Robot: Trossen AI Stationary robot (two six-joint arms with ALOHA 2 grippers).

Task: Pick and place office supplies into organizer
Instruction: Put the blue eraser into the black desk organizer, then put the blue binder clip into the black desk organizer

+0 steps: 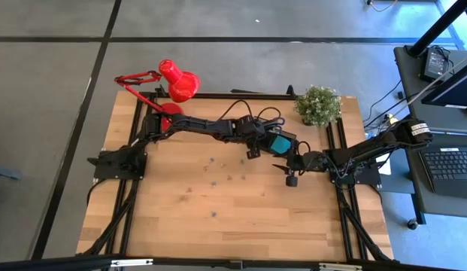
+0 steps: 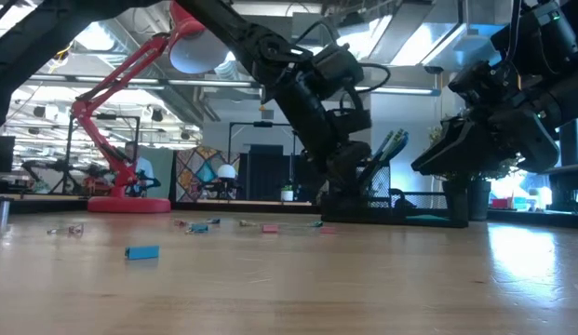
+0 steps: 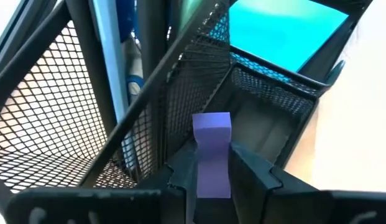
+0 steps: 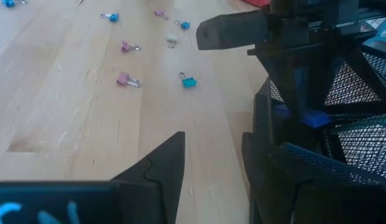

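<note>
The black mesh organizer [image 3: 267, 93] stands at the table's far right [image 1: 287, 150]. It holds a teal sticky-note pad [image 3: 286, 31] and blue-handled scissors [image 3: 129, 68]. My left gripper [image 3: 212, 163] reaches slanting down into the organizer [image 2: 386, 200] and is shut on a short purple marker [image 3: 211, 143]. My right gripper [image 4: 211, 165] waits open just near of the organizer [image 1: 292, 177], with nothing between its fingers. Small coloured binder clips [image 4: 127, 79] lie loose on the wood. My left gripper pinches the purple marker by its two sides [image 3: 211, 177] between its two fingers. The marker lies along the fingers, and its square free end [image 3: 211, 121] sticks out past the fingertips, over a low front compartment. The fingers come slanting down from the table's left. Whether the marker touches the mesh I cannot tell.
A red desk lamp [image 1: 177, 79] stands at the far left and a small potted plant [image 1: 318, 105] at the far right corner. Several clips [image 1: 214, 162] dot the middle of the table; one blue piece [image 2: 141, 251] lies nearer. The near half of the wood is open.
</note>
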